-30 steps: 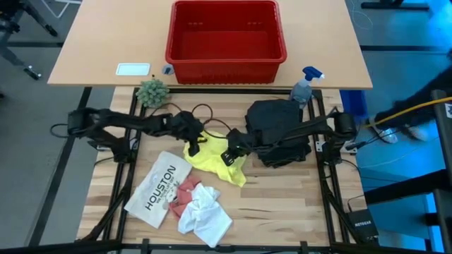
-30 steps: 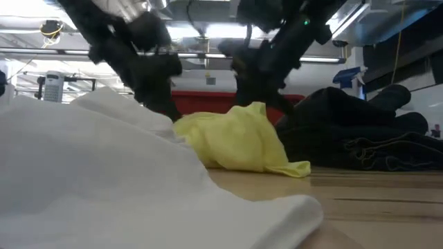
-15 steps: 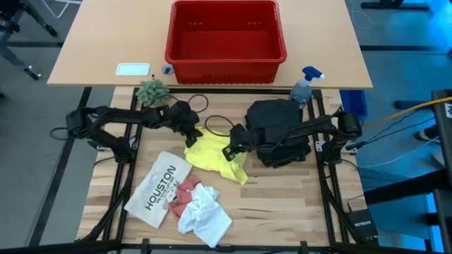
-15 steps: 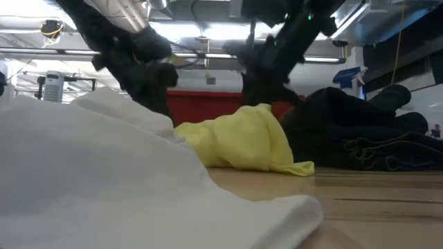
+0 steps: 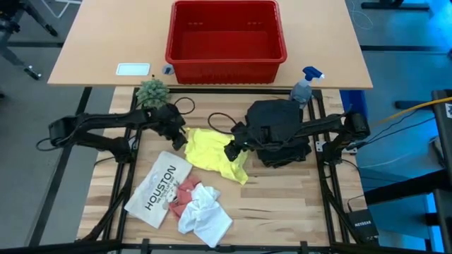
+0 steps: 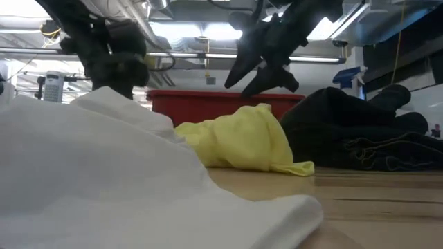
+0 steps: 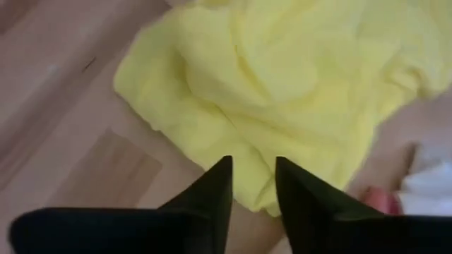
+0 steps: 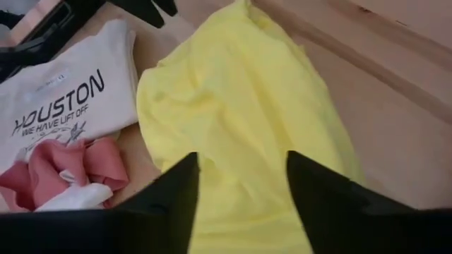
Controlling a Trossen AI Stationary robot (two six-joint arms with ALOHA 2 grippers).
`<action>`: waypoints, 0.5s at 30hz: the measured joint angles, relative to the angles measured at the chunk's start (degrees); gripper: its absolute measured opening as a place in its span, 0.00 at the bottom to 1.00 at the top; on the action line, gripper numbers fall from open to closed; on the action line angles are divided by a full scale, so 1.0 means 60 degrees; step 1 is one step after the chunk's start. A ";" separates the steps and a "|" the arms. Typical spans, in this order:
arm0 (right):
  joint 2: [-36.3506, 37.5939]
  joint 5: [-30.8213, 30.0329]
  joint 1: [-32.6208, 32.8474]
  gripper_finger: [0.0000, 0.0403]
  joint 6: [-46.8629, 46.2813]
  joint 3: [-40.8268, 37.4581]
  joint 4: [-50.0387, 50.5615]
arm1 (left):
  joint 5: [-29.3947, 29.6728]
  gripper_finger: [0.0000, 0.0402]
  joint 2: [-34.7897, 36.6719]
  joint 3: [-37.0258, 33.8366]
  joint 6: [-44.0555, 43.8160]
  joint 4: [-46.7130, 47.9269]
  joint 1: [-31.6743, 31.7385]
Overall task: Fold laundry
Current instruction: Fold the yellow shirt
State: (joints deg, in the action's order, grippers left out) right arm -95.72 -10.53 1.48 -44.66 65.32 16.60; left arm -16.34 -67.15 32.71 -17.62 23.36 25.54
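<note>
Above the yellow T-shirt [image 5: 213,154], both grippers hang with fingers parted and nothing between them. From the left wrist view, the left gripper [image 7: 253,185] shows a narrow gap between its two dark fingers [image 7: 212,194], with the crumpled shirt [image 7: 296,92] just beyond the tips and bare wood to one side. Seen from overhead, the left gripper [image 5: 178,139] sits at the shirt's left edge. At the shirt's right edge is the right gripper [image 5: 231,151], and its own camera shows its fingers [image 8: 176,187] spread wider, with the shirt [image 8: 240,120] lying between and past them. Viewed from table height, both grippers are lifted clear of the yellow heap [image 6: 239,142].

Right of the shirt lies the pile of black trousers [image 5: 277,130], under the right arm. Toward the front, the flat white "HOUSTON" item [image 5: 159,188] lies beside the pink cloth [image 5: 185,192] and the white cloth [image 5: 205,212], which touch each other. All rest on the wooden table [image 5: 282,197]. Farther back, a red basket [image 5: 225,41] stands on a second surface, with a spray bottle [image 5: 305,85] and a small green plant [image 5: 152,92] nearby.
</note>
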 joint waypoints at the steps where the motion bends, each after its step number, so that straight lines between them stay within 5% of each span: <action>1: 0.0000 0.0001 -0.0003 0.54 0.0000 0.0000 0.0004 | 0.0007 0.29 -0.0098 -0.0095 -0.0038 -0.0112 0.0080; 7: 0.0000 0.0293 -0.0095 0.72 -0.0054 0.0000 0.0085 | -0.0283 0.45 -0.1147 -0.0267 -0.0259 -0.1091 0.0364; 15: 0.0000 0.0610 -0.0135 0.74 -0.0091 0.0000 0.0113 | -0.2222 0.58 -0.3027 -0.0267 -0.1228 -0.3171 0.0459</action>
State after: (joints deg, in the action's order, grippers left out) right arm -95.72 -6.87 0.67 -45.21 65.32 17.28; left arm -29.67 -85.31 31.11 -24.99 4.33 28.29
